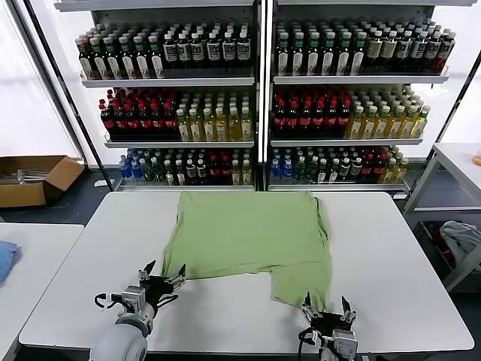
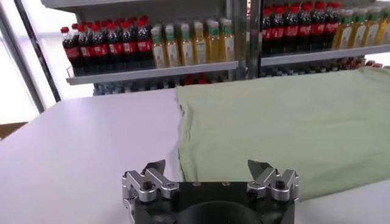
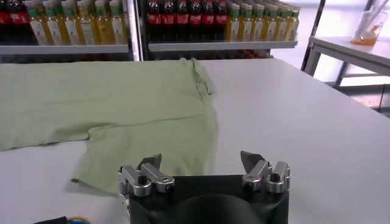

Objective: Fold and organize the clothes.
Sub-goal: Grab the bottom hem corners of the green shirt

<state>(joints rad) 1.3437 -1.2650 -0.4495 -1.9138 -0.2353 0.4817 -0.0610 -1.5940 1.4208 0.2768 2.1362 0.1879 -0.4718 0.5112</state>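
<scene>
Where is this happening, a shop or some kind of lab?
Likely a lab staged like a shop: shelves stocked with rows of bottled drinks stand behind a plain white table where a green shirt lies, with a cardboard box on the floor.

The setting was a shop-like test area, retail in appearance. Two tall shelving units [image 1: 259, 90] stood behind the white table [image 1: 391, 248], stocked in neat rows with bottled drinks [image 1: 188, 113] sorted by colour: dark, red, yellow and green. A second white table [image 1: 30, 256] stood to the left, and an open cardboard box [image 1: 34, 179] lay on the floor.
</scene>
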